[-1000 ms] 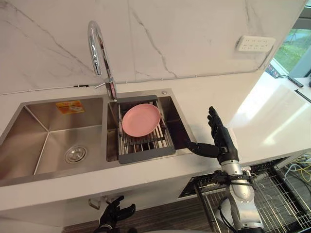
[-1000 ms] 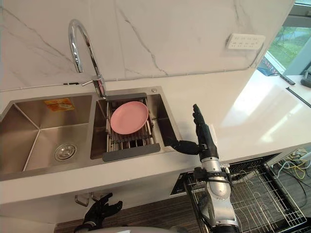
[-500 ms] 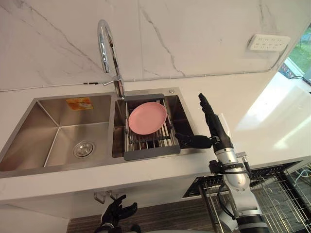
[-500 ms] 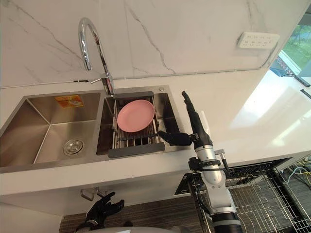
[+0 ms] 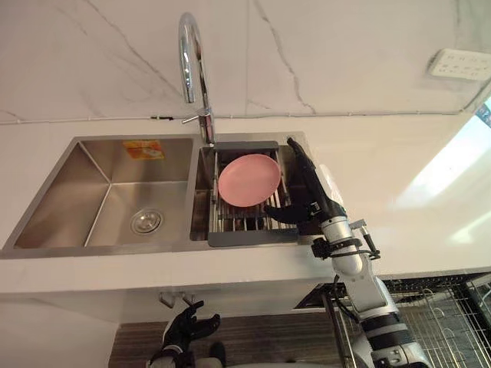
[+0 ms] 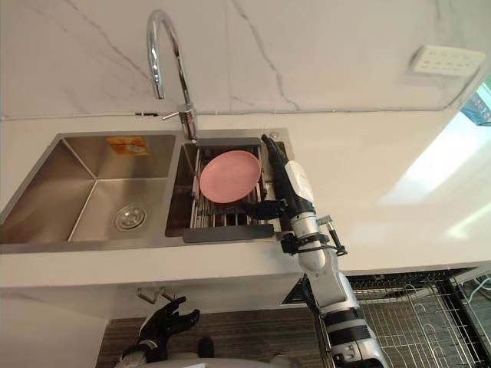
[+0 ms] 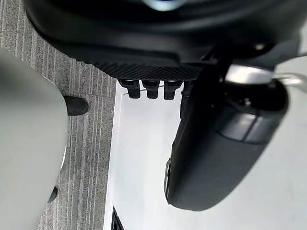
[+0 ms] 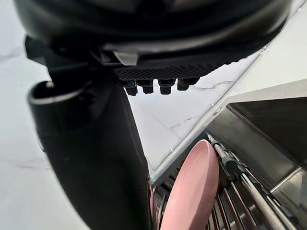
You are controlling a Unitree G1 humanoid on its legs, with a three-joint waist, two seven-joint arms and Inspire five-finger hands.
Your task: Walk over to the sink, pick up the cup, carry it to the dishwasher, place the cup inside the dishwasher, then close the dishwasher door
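My right hand [image 5: 311,192] hovers over the right edge of the sink's right basin, open, with straight fingers and the thumb pointing toward the rack. A pink plate [image 5: 248,179] lies on a metal drying rack [image 5: 253,238] in that basin, just left of the hand. In the right wrist view the plate [image 8: 189,191] sits close past the thumb. My left hand [image 5: 188,330] hangs low below the counter edge, near the floor, with its fingers spread open and nothing in it.
The left basin [image 5: 100,176] has a drain [image 5: 146,221]. A tall chrome faucet [image 5: 192,69] rises behind the divider. White counter [image 5: 399,176] stretches right, with a wall socket [image 5: 460,64] above it. The pulled-out dishwasher's wire rack [image 6: 406,322] shows at the lower right.
The camera has shifted. My right hand has moved left from above the counter to above the right basin's edge, beside the plate. The left hand stays low.
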